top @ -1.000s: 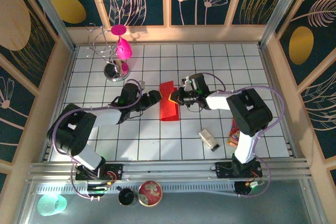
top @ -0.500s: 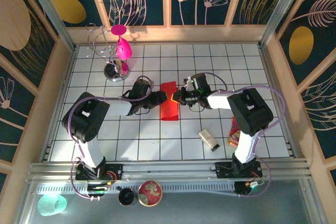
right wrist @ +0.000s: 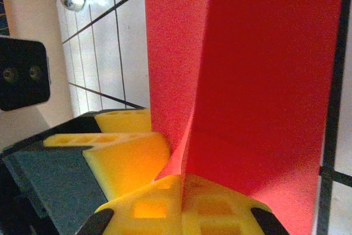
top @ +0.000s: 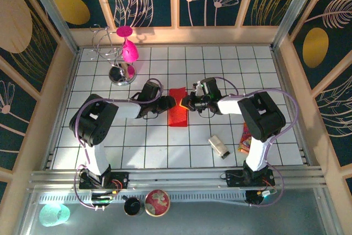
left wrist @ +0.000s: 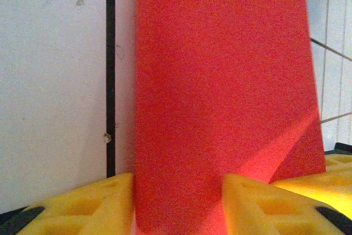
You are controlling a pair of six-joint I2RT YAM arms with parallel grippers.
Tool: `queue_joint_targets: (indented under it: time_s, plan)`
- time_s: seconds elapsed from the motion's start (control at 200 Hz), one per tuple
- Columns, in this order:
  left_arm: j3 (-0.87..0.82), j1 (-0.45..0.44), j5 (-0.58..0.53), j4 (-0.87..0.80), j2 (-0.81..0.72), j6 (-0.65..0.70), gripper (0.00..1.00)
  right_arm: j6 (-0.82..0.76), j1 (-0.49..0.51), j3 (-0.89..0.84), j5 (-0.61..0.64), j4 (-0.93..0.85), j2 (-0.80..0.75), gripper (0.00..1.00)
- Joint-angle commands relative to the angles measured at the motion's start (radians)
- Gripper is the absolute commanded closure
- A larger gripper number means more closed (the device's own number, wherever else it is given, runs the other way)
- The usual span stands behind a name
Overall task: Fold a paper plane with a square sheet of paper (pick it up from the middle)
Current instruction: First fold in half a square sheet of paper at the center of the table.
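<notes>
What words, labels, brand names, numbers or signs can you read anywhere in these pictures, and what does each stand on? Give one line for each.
Readable text: none.
Snack packet: printed in several colours, far too small to read.
Small silvery pack: any label is too small to make out.
Red sheet of paper: plain, no print on the faces shown.
Round patterned dish: a pattern, no legible lettering.

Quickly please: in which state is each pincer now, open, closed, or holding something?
Left pincer: open, with the edge of the red paper between its jaws.
Right pincer: closed, holding the red paper.
</notes>
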Motion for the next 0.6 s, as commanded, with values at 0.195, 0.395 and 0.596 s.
queue_joint_targets:
  time_s: [0.195, 0.395, 0.596]
  plan:
    - [0.039, -0.02, -0.116, -0.207, 0.108, 0.099, 0.62, 0.0, -0.049, -0.083, 0.141, -0.039, -0.151, 0.68]
    - [0.049, -0.025, -0.134, -0.23, 0.148, 0.113, 0.62, -0.023, -0.086, -0.12, 0.197, -0.041, -0.2, 0.68]
    - [0.064, -0.043, -0.194, -0.287, 0.198, 0.126, 0.62, -0.04, -0.095, -0.112, 0.182, -0.031, -0.174, 0.69]
